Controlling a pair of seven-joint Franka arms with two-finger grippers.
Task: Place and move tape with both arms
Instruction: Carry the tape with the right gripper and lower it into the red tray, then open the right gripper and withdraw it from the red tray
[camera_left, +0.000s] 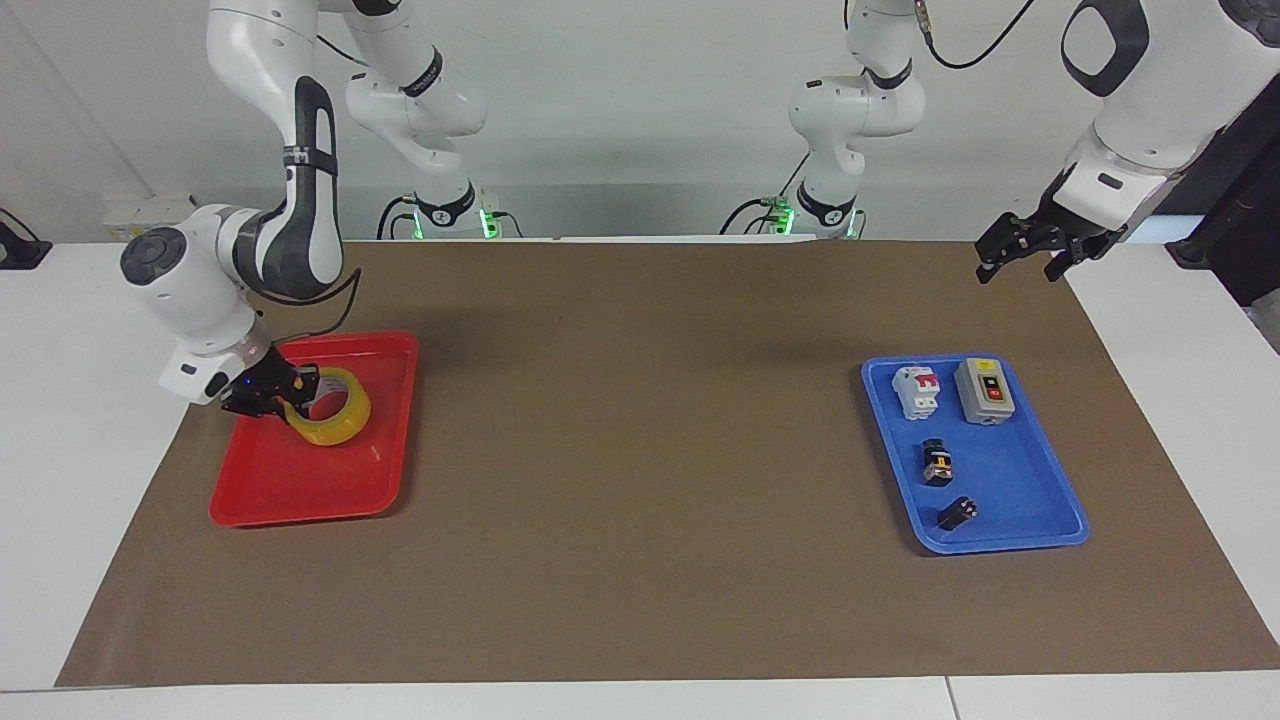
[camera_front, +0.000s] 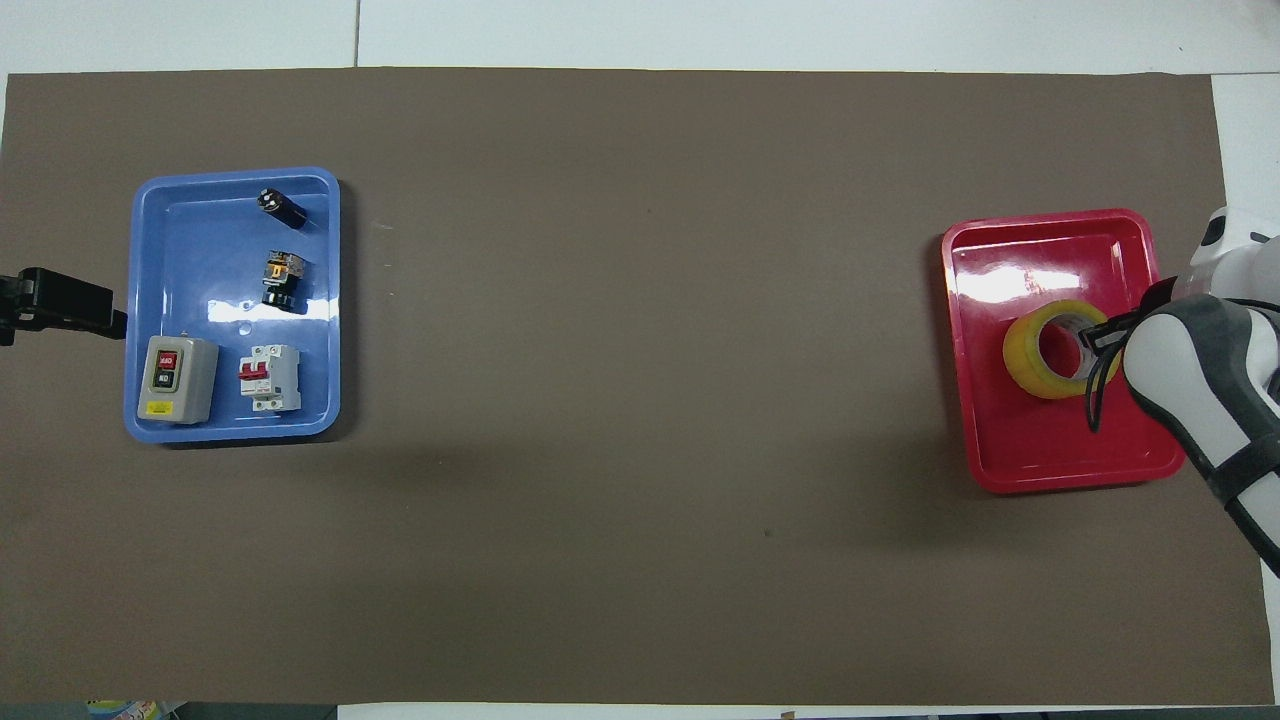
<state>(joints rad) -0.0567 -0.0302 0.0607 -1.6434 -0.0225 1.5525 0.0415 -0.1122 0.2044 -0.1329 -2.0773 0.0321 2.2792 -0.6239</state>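
Observation:
The yellow tape (camera_left: 340, 418) sits low in the red tray (camera_left: 300, 480), tilted a little, around the middle. My right gripper (camera_left: 285, 392) is shut on the roll's rim at the side toward the table's end. I cannot tell whether the roll touches the tray floor. From overhead the tape (camera_front: 1040, 352) lies mid-tray (camera_front: 1060, 450), with the right gripper (camera_front: 1095, 338) at its rim. My left gripper (camera_left: 1018, 268) hangs open and holds nothing, raised over the mat's end near the left arm's base. It waits there (camera_front: 100, 318), beside the blue tray.
A blue tray (camera_left: 1010, 470) at the left arm's end holds a white breaker (camera_left: 920, 390), a grey switch box (camera_left: 985, 390) and two small black parts (camera_left: 938, 462). A brown mat (camera_left: 640, 400) covers the table between the two trays.

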